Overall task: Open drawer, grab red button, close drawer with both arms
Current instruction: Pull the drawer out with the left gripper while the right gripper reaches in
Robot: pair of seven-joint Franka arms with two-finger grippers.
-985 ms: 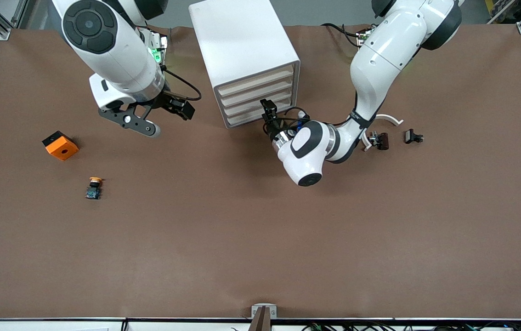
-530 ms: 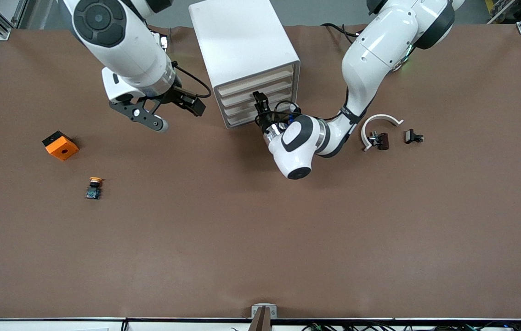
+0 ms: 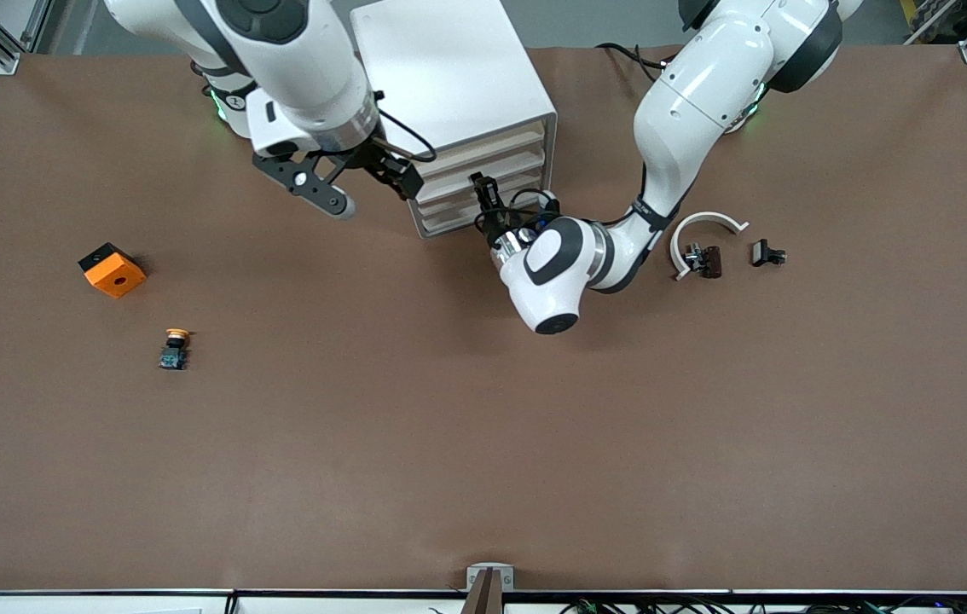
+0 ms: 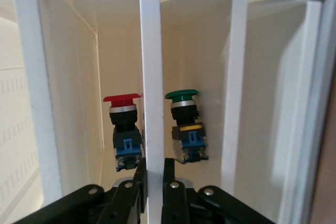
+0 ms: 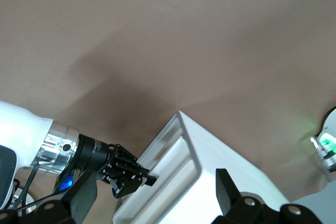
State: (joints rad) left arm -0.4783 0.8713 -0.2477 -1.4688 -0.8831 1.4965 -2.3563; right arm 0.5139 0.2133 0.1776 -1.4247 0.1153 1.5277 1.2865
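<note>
The white cabinet (image 3: 449, 77) stands at the robots' side of the table, its four cream drawer fronts closed. My left gripper (image 3: 483, 194) is at the second drawer front (image 3: 448, 201) from the top. In the left wrist view the left gripper (image 4: 155, 174) is shut on that drawer's thin white front lip (image 4: 150, 51). The red-capped button (image 4: 124, 124) lies inside, just past the lip. A green-capped button (image 4: 187, 124) lies in the neighbouring drawer. My right gripper (image 3: 357, 183) is open and empty, over the table beside the cabinet corner. The right wrist view shows the right gripper (image 5: 155, 182) above the cabinet (image 5: 210, 156).
A yellow-orange-capped button (image 3: 174, 348) and an orange cube with a hole (image 3: 112, 269) lie toward the right arm's end. A white arc piece (image 3: 705, 223) and two small dark parts (image 3: 703, 259), (image 3: 767, 253) lie toward the left arm's end.
My right arm has swung toward the cabinet, its gripper now beside the cabinet corner. My left gripper was already at the drawer front and has closed on its lip since.
</note>
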